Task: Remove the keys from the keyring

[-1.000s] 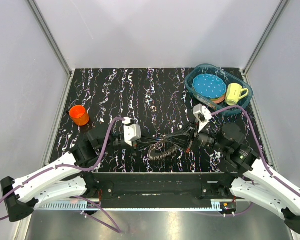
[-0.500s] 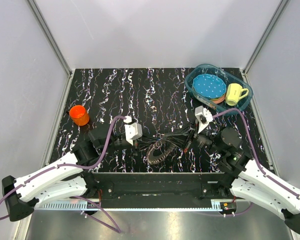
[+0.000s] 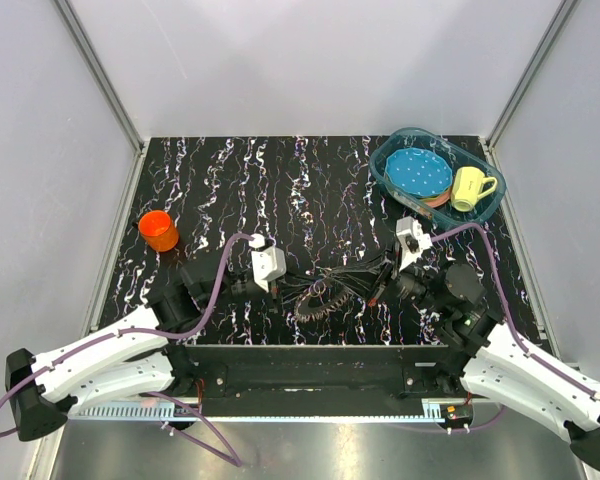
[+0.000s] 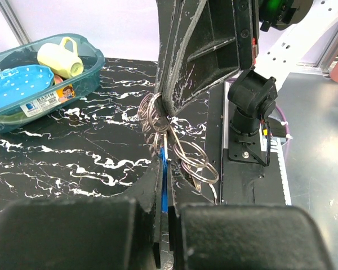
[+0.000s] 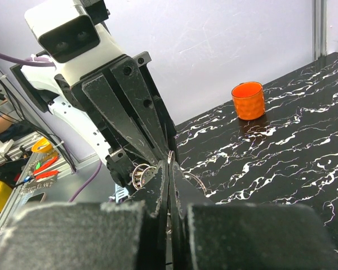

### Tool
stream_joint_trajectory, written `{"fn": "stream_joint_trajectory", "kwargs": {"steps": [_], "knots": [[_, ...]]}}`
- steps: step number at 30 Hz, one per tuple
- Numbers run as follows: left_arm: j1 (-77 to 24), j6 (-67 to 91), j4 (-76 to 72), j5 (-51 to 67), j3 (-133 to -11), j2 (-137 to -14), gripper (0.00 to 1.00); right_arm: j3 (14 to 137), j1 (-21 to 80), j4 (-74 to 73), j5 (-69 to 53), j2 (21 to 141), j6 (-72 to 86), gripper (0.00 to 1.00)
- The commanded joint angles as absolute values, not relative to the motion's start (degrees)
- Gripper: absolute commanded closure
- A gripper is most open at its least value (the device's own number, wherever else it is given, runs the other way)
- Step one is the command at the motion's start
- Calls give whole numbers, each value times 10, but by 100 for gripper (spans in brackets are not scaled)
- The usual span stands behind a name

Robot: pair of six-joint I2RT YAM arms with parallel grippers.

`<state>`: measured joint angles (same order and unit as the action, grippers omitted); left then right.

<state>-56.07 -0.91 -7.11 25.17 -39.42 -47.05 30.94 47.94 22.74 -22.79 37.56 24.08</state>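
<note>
The left gripper (image 4: 164, 188) is clenched, and a thin blue-headed piece (image 4: 164, 171) stands pinched on edge between its fingers. Facing it tip to tip, the right gripper (image 5: 169, 175) is also clamped tight. The keyring (image 4: 197, 163) is caught at the tip of its fingers (image 4: 203, 50), and a short arc of wire pokes up between the pads in the right wrist view. Several wire loops overlap there and hang down between the two grippers.

From above, both arms reach inward along the front edge of the black marbled table (image 3: 280, 180), and their fingers meet near the middle of that edge. The keyring's coiled wire bends in a grey, ridged curve just below the meeting point, close to the front edge. Whether the coil rests on the surface or hangs just clear of it cannot be told.

A blue oval basin (image 3: 492, 205) sits in the far right corner. It holds a blue dotted plate (image 3: 418, 171) and, to the right of it, a yellow mug (image 3: 470, 187). An orange cup (image 3: 159, 230) stands upright by the left edge, well apart from the grippers.
</note>
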Motion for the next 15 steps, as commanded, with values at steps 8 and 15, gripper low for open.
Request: {"fn": "stream_joint_trajectory", "kwargs": {"steps": [8,15], "knots": [[-566,35,-76,211,-377,-459,100,287,480,346,-193,342,243,100],[-566,45,-69,198,-379,-452,93,299,479,326,-201,349,233,100]]}}
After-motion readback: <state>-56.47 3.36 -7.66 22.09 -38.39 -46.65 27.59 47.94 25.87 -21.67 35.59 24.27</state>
